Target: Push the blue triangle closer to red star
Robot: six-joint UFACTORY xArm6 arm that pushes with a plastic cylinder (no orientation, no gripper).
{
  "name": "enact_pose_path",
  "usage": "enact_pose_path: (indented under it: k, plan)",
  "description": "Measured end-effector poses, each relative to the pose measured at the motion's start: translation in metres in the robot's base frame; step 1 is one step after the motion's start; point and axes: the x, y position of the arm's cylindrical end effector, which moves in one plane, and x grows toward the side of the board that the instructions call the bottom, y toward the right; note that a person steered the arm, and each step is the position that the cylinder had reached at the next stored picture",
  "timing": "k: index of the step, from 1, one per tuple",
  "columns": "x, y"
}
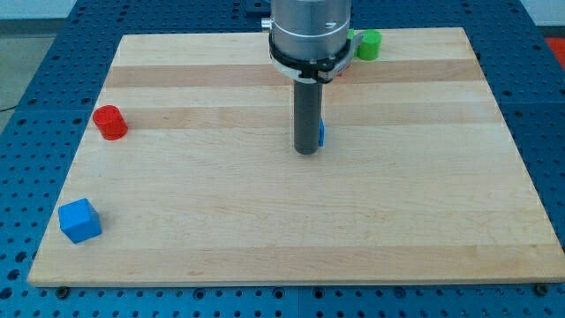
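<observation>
Barely made out the task's block: only a thin sliver of blue (322, 133) showed at the rod's right edge, touching or just behind my tip (306, 152), most of it hidden by the rod. Judged that sliver to be the blue triangle, though could not confirm the shape. Carried no jaws to spread or press together; ended in a plain dark rod, pinching nothing, resting at board height.

Found no certain red star. Glimpsed a trace of red beside the arm's housing, up the board from my tip and near the green block (369, 44), mostly hidden; could not tell whether that was the star. Judged, if so, that the coming push would run from my tip toward the view's top, with the blue sliver already on the tip's far right side, so needed little repositioning, perhaps a shift below the block first.

Noted a red cylinder (110, 122) well apart from my tip toward the view's left, and a blue cube (79, 221) farther still, toward the view's bottom left. Saw no containers on the wooden board (424, 221); nothing sat inside anything.
</observation>
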Motion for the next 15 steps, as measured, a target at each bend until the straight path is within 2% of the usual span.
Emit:
enact_pose_path:
  k: [5,7,10,11,12,13,14,15]
  plan:
    - [-0.07,0.004]
    - [-0.052,0.024]
    - [-0.107,0.029]
    - [-0.113,0.029]
    - [-0.089,0.029]
    - [-0.041,0.035]
    - [-0.037,0.077]
    - [-0.05,0.09]
